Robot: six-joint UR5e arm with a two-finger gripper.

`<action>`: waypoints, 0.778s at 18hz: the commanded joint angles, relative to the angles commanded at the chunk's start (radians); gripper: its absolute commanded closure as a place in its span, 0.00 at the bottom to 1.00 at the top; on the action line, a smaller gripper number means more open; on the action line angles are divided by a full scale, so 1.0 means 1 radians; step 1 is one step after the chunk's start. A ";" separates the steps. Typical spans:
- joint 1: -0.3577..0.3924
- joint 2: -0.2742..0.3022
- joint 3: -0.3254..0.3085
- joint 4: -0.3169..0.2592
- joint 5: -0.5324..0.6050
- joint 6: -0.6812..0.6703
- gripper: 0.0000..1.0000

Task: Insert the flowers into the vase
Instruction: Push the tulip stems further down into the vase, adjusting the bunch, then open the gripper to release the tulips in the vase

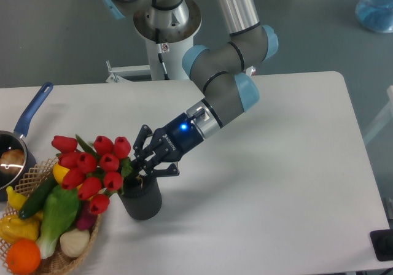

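The bunch of red tulip flowers (92,167) leans out to the left over the basket, its green stems running down into the mouth of the dark grey vase (143,202). The vase stands upright on the white table. My gripper (140,166) sits just above the vase's mouth at the stems, reaching in from the upper right. Its jaws are spread apart and open around the stems. The lower ends of the stems are hidden inside the vase.
A wicker basket (66,259) of vegetables and fruit stands at the front left, right beside the vase and under the blooms. A blue-handled saucepan (32,111) sits at the left edge. The arm's base (166,23) rises behind the table.
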 joint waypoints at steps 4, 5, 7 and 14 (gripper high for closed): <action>0.000 0.000 0.000 0.000 -0.002 0.000 0.73; 0.000 0.000 0.000 0.000 -0.002 0.000 0.73; -0.002 0.000 0.000 0.000 -0.002 0.000 0.73; 0.000 0.000 0.000 0.000 -0.003 0.000 0.59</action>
